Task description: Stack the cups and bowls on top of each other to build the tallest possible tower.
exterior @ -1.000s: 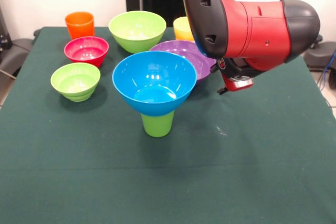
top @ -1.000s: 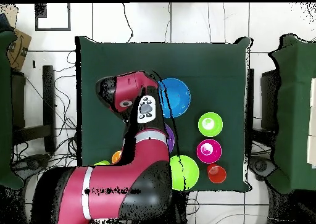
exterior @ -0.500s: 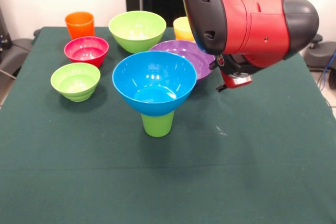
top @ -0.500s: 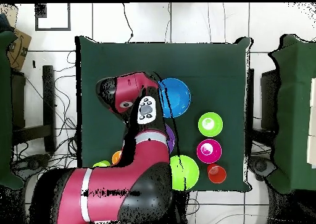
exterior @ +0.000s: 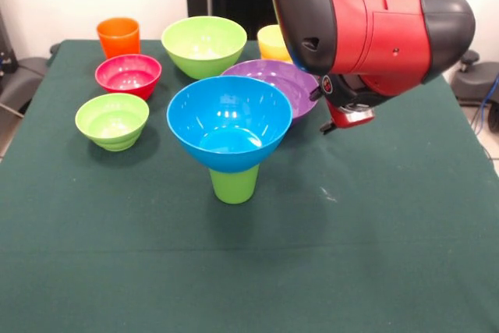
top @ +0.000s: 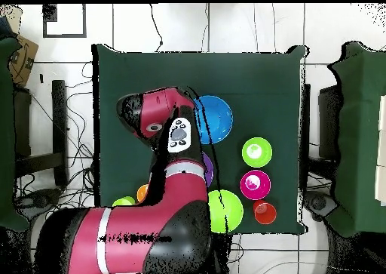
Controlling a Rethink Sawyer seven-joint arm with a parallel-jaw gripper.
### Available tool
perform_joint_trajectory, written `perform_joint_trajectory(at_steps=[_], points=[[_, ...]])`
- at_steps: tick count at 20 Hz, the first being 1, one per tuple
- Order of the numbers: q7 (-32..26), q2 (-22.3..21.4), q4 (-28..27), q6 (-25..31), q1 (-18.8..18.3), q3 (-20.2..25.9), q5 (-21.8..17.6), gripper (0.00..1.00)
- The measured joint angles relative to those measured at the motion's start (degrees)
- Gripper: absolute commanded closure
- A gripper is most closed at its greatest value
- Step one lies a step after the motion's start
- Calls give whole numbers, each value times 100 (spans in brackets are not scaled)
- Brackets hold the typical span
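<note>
A tower stands mid-table: the large blue bowl (exterior: 229,122) (top: 215,118) rests on an upright green cup (exterior: 234,185). Behind it sit the wide purple bowl (exterior: 273,83), the large lime green bowl (exterior: 204,46) (top: 226,210) and a yellow cup (exterior: 271,40). At the left are the orange cup (exterior: 118,37), the small red bowl (exterior: 129,76) and the small lime green bowl (exterior: 112,120). My gripper (exterior: 347,115) hangs under the red arm, right of the purple bowl and above the cloth, mostly hidden by the arm. Nothing shows in it.
The green cloth (exterior: 374,232) covers the table. My bulky red arm (top: 162,112) overhangs the purple bowl. In the overhead view an orange cup (top: 142,193) and a yellow-green cup (top: 122,202) peek out beside the arm near the table's edge.
The arm has risen a little and drifted slightly, with the gripper still right of the purple bowl. The cups and bowls have not moved.
</note>
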Motion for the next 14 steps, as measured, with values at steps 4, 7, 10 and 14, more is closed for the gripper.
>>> perform_joint_trajectory(at_steps=[4, 7, 10, 14], points=[[0, -26, 16, -1, -1, -3, 0, 0], [0, -32, 28, -1, 0, -7, -1, 0], [0, -32, 42, -1, 0, -23, -1, 0], [0, -29, 55, -1, 0, -48, -1, 0]])
